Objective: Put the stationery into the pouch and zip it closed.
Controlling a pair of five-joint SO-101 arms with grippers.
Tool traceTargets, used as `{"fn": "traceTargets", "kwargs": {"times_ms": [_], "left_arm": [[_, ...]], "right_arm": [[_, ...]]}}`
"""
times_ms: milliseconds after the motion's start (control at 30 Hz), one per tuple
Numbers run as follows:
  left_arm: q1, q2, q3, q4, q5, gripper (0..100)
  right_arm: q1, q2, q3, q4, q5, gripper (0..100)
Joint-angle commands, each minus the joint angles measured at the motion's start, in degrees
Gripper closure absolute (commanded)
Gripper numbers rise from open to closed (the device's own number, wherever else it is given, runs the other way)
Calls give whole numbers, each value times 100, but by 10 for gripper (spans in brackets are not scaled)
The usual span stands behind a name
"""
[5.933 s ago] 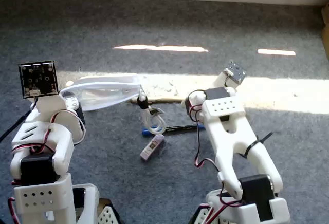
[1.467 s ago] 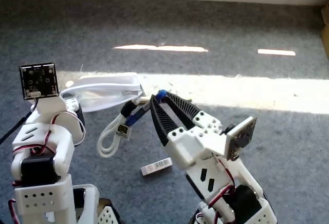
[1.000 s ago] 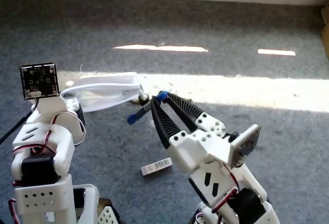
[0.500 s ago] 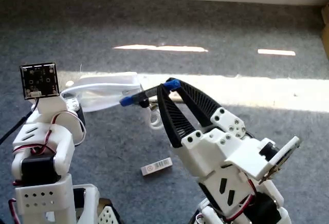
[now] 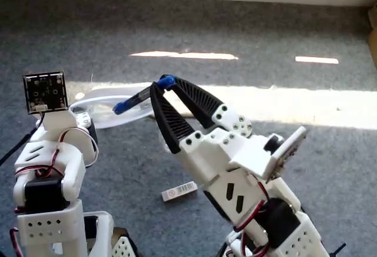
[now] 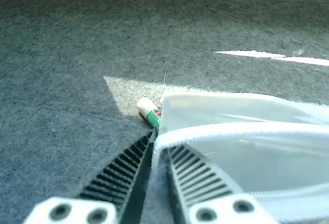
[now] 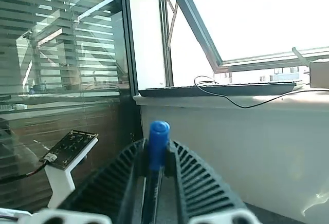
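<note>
the right tool (image 5: 162, 83) is clenched on a blue-capped pen (image 5: 133, 98) near its upper end, held up off the grey tabletop (image 5: 265, 45). the pen slants down toward the clear pouch (image 5: 105, 114), and its lower blue end overlaps the pouch from above; whether it is inside i cannot tell. the left tool (image 6: 160, 144) grips the pouch (image 6: 241, 149) by its white zip edge. a small green-and-white tube (image 6: 148, 112) lies on the tabletop just beside the pouch's corner. a small white labelled stick (image 5: 179, 191) lies on the tabletop near the right arm's base, well apart from the pouch.
</note>
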Motion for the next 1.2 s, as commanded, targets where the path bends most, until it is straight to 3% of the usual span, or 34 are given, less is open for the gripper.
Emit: {"fn": "traceTargets", "kwargs": {"times_ms": [0, 267, 1167], "left_arm": [[48, 119, 40, -44, 44, 992], [48, 119, 40, -53, 44, 992], [48, 119, 40, -44, 44, 992]], "right_arm": [[-57, 145, -180, -154, 44, 994], [-40, 171, 980, -1262, 62, 994], [-66, 163, 2079, -1253, 53, 994]]}}
